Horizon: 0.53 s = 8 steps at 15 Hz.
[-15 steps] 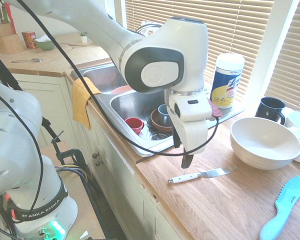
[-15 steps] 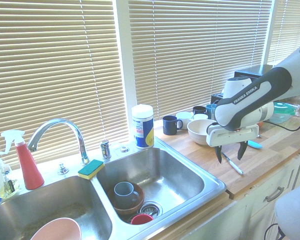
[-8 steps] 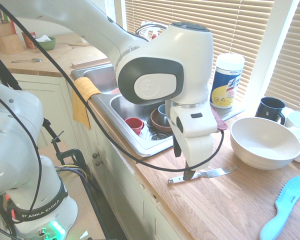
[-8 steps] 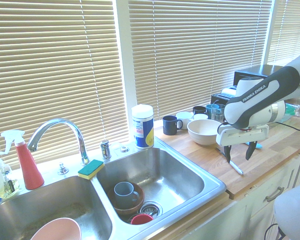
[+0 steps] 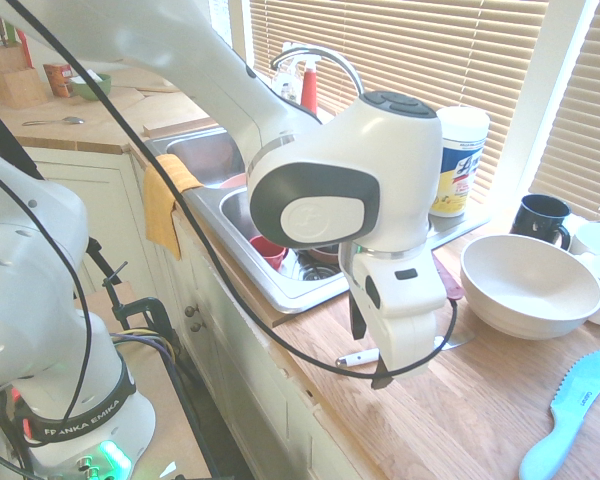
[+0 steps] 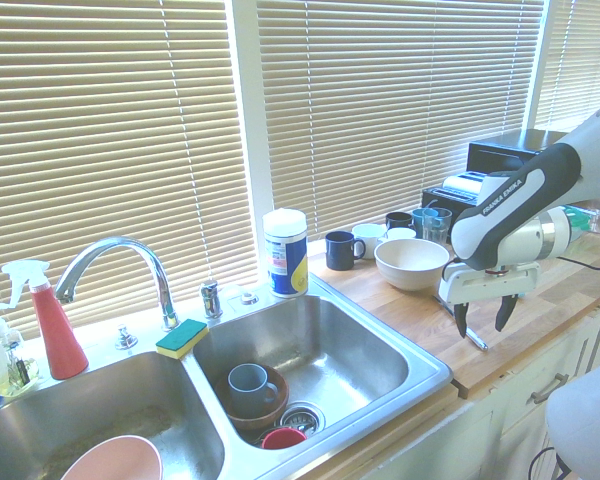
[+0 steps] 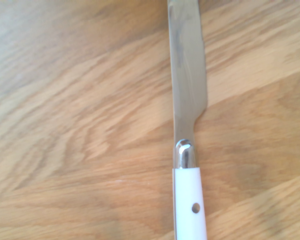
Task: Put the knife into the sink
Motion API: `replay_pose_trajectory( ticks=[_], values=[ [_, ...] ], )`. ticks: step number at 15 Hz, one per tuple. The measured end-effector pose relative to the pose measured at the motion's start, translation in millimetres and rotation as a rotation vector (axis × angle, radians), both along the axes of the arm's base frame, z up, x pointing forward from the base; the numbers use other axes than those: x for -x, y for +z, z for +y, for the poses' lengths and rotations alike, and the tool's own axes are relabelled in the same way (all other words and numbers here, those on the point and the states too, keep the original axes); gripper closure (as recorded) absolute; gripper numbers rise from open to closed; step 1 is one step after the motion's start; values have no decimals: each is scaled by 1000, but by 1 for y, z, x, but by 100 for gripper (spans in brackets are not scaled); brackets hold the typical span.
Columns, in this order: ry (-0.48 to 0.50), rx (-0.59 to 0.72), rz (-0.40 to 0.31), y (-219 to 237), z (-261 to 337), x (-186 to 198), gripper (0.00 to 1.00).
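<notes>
- The white two-finger gripper [image 6: 481, 328], at the right of the second exterior view, has its fingers spread wide, low over the knife; whether they touch it, I cannot tell.
- The slim table knife with a white handle and silvery blade [image 7: 190, 202] lies on the light wooden counter [image 5: 460, 415], right of centre in the first exterior view, outside the sink.
- The shiny stainless-steel double-basin sink [image 6: 407, 377] fills the lower left and centre of the second exterior view.
- Its lower-left basin holds a pink rounded bowl [image 6: 115, 463].
- Its other basin, at lower centre, holds a brown bowl [image 6: 271, 417] with a blue-grey mug [image 6: 248, 388] inside, and a red cup [image 6: 282, 438] near the drain.
- A small green bowl [image 5: 90, 88], upper left of the first exterior view, holds something white.
- The wooden block [image 5: 16, 82] beside it holds upright utensils.
</notes>
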<state>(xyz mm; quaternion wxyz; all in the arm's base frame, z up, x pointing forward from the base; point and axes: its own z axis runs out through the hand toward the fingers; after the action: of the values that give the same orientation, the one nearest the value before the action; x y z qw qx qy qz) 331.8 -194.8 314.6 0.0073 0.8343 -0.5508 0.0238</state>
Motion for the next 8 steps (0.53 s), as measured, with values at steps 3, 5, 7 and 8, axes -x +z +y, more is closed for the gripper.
replay_pose_trajectory(
  ticks=[3, 5, 7, 8],
  values=[
    [5, -1, 1, -1, -2, 1, 100],
    [7, 0, -1, -1, -2, 0, 100],
    [10, 1, -1, -1, -1, 0, 100],
    [12, 1, -1, -1, 0, -1, 100]
  ],
)
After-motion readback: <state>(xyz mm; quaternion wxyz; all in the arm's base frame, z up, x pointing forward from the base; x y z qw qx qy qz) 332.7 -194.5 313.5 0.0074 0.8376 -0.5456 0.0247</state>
